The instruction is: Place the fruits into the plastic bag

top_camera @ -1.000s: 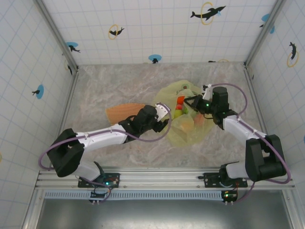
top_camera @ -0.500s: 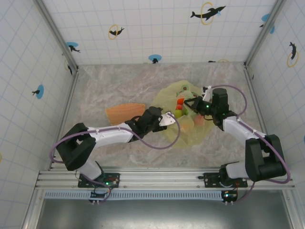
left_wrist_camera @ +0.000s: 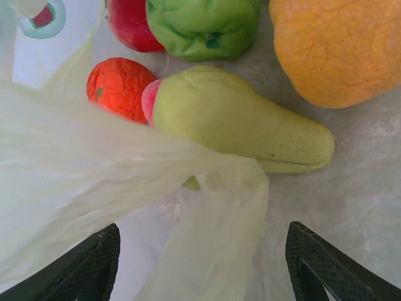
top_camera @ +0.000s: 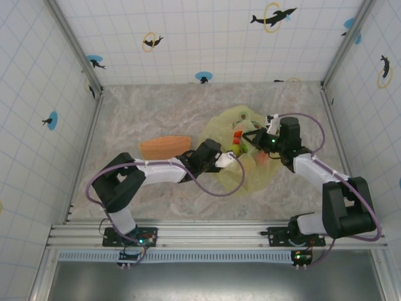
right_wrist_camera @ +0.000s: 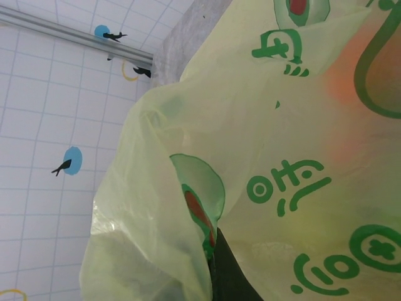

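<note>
The yellow-green plastic bag (top_camera: 252, 170) lies right of centre, its mouth facing left. My right gripper (top_camera: 254, 136) is shut on the bag's upper edge (right_wrist_camera: 207, 207), with one dark finger (right_wrist_camera: 230, 276) showing against the film. My left gripper (top_camera: 230, 159) is at the bag's mouth, open, its fingertips (left_wrist_camera: 84, 266) wide apart over a fold of the bag (left_wrist_camera: 207, 251). Just ahead of it lie the fruits: a small orange-red one (left_wrist_camera: 118, 86), a green pear shape (left_wrist_camera: 238, 122), a green pepper (left_wrist_camera: 200, 24), a red apple (left_wrist_camera: 128, 25) and a big orange one (left_wrist_camera: 341, 50). They show as a cluster of fruits (top_camera: 237, 142) from above.
The flat orange fan-shaped plate (top_camera: 161, 147) lies on the marble table (top_camera: 150, 106) left of the bag, partly under my left arm. Tiled walls close in the table at the back and both sides.
My left gripper has slid to the right, further into the bag's mouth, and its arm has folded closer. The right gripper still holds the bag's edge in about the same place.
</note>
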### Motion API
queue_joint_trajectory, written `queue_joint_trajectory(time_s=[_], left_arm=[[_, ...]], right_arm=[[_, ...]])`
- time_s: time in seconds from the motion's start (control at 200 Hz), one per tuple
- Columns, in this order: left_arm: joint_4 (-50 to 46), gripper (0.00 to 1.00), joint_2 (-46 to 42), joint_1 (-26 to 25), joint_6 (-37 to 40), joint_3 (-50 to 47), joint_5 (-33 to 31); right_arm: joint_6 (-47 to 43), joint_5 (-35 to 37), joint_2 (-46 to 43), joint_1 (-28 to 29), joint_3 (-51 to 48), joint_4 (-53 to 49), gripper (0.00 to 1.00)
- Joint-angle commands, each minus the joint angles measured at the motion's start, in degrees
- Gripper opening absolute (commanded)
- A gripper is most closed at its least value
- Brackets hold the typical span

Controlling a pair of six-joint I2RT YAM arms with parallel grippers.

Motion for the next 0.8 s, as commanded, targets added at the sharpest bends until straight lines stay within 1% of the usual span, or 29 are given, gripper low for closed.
queue_joint_trajectory(time_s=[0.0, 0.11, 0.21, 0.305, 0.43, 0.475, 0.59, 0.796], left_arm=[[4.8, 0.66, 2.1, 0.2, 3.6, 0.5, -0.4], [8.3, 0.55, 3.5, 0.8, 4.5, -0.1, -0.8], [10.2, 0.38, 3.7, 1.2, 4.0, -0.1, -0.9], [11.0, 0.23, 2.2, 1.7, 0.7, -0.5, 0.9], [11.7, 0.08, -0.8, 2.3, -4.6, -2.0, 4.4], [11.9, 0.0, -1.8, 2.5, -6.0, -2.6, 4.9], [12.2, 0.0, -4.7, 3.0, -9.9, -4.3, 5.2], [13.9, 0.0, -11.9, 4.9, -19.6, -9.8, 10.6]], right_arm=[[-0.3, -0.6, -0.1, -0.4, -0.4, 1.8, 0.0], [-0.3, -0.8, -0.1, -0.4, -0.4, 1.7, 0.0], [-0.3, -0.9, -0.3, -0.5, -0.4, 1.6, 0.0], [-0.5, -0.9, -0.4, -0.8, -0.3, 1.5, 0.0], [-0.5, -1.1, -0.1, -1.2, -0.3, 1.5, 0.0], [-0.5, -1.2, 0.0, -1.3, -0.3, 1.6, 0.0], [-0.5, -1.3, 0.1, -1.5, -0.4, 1.8, 0.0], [-0.3, -1.3, 0.0, -2.1, -0.9, 2.1, 0.0]])
